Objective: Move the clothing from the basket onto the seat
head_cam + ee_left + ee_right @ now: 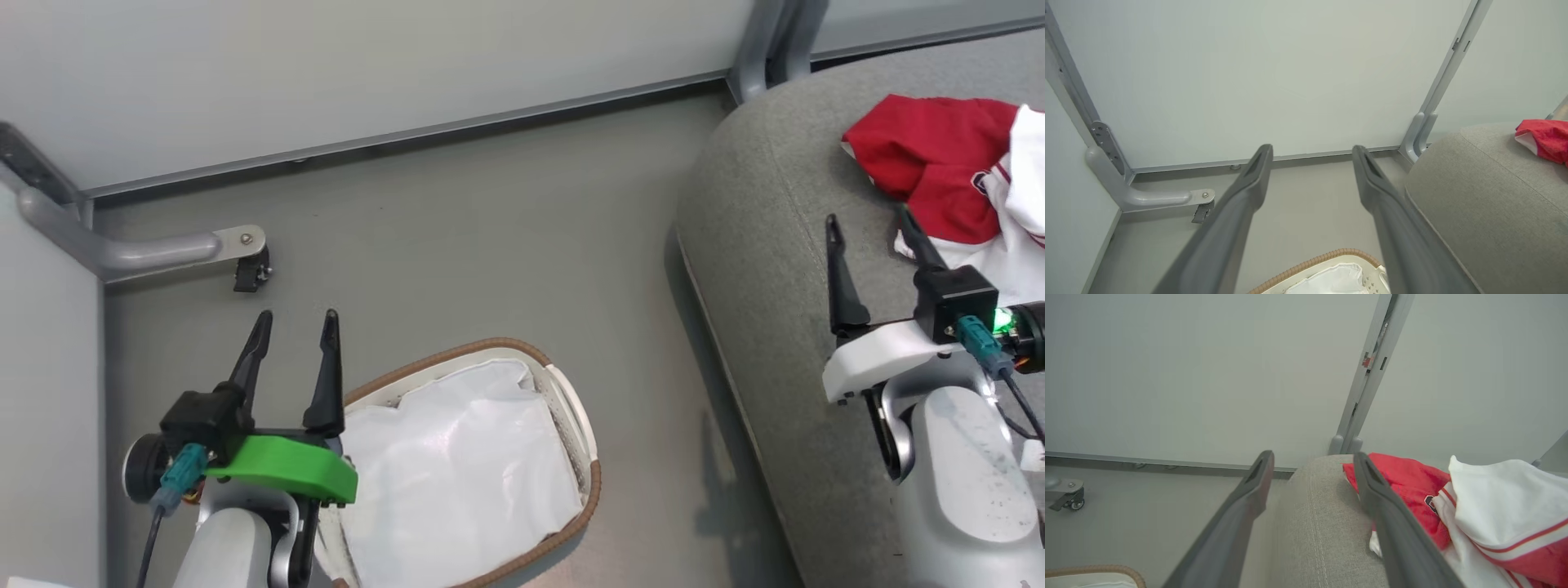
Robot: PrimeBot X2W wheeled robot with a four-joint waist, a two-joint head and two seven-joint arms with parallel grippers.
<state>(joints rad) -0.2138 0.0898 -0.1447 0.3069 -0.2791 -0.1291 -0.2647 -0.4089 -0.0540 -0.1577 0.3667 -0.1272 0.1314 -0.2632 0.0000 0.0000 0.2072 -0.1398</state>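
The red and white clothing point(955, 171) lies bunched on the grey seat point(767, 245) at the right, also seen as clothing point(1474, 514) on the seat point(1323, 522) and as a red edge of clothing point(1545, 139) on the seat point(1486, 192). The white basket point(571, 408) with its brown rim stands on the floor, holding only its white liner point(457, 474); basket rim point(1314, 261) and rim point(1106, 569) show low down. My right gripper point(869, 224) hovers open over the seat just left of the clothing. My left gripper point(295, 322) is open above the basket's left edge.
Pale partition walls point(367, 65) close the back and left. A grey metal foot with a small caster point(245, 261) sticks out from the left wall. A post base point(767, 57) stands behind the seat. Grey floor point(490, 245) lies between basket and seat.
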